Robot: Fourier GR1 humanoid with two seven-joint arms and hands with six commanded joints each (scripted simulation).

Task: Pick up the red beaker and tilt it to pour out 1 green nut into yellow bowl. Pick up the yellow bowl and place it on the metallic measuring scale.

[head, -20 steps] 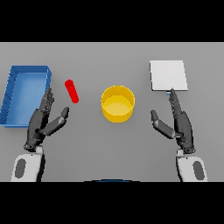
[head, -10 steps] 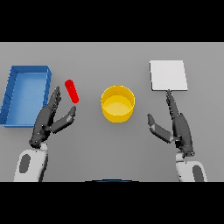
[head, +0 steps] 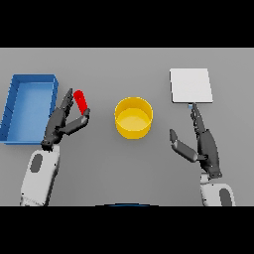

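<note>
down near the front of the grey bench (head: 129, 168), the right hand (head: 201, 141) sits on the right side with its fingers straight and its thumb out, holding nothing. its fingertips point up at the metallic measuring scale (head: 191, 85), a flat pale square a bit farther back.

on the left, the left hand (head: 62, 124) is right by the red beaker (head: 80, 100). its fingers are spread, with the long ones on the left of the beaker and the thumb just below it. they look like they touch it or nearly do, but i cannot tell for sure, and they have not closed on it.

the beaker could get knocked over or rolled away if the fingers bump it before they close. it might also slip out, because it is small and smooth.

the beaker is a short red tube, standing upright. no green nut can be seen. it sits between the blue tray (head: 30, 106) and the yellow bowl (head: 133, 116), which is round and in the middle.
</note>
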